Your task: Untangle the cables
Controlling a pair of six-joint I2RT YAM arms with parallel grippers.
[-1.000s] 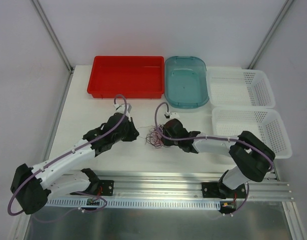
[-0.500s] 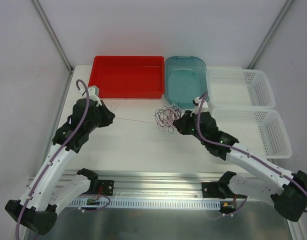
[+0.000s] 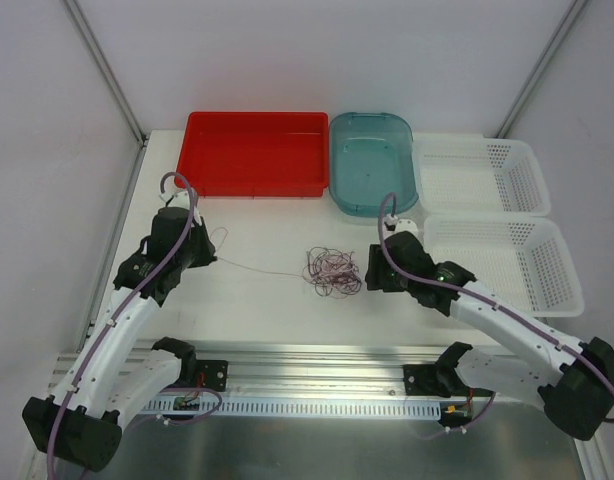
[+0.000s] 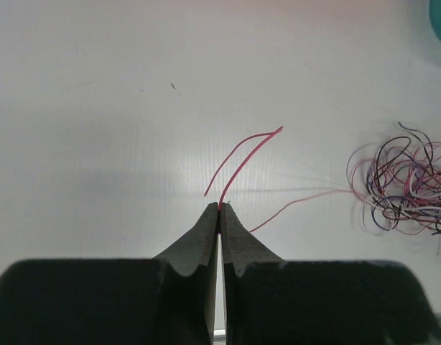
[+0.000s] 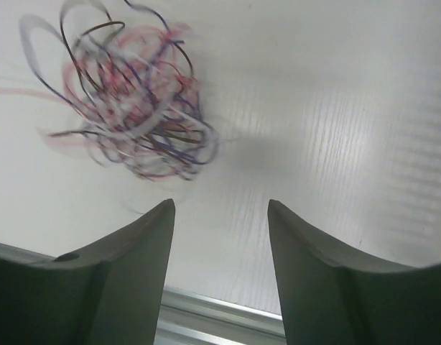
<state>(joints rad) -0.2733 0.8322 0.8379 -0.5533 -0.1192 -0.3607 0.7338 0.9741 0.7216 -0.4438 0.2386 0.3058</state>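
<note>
The cables (image 3: 332, 269) lie as a loose tangle of white, dark red and black strands on the white table, also seen in the left wrist view at the right edge (image 4: 407, 183) and blurred in the right wrist view (image 5: 131, 100). One red strand (image 3: 257, 268) runs from the tangle leftward to my left gripper (image 3: 209, 257), which is shut on it; its folded end sticks out past the tips (image 4: 245, 162). My right gripper (image 3: 372, 274) hangs just right of the tangle, open and holding nothing (image 5: 220, 208).
A red bin (image 3: 253, 153), a teal bin (image 3: 372, 163) and two white baskets (image 3: 482, 172) (image 3: 507, 262) line the back and right. An aluminium rail (image 3: 317, 375) runs along the near edge.
The right gripper has opened and let the tangle drop onto the table, then drawn back right. The left gripper moved left, still holding the red strand.
</note>
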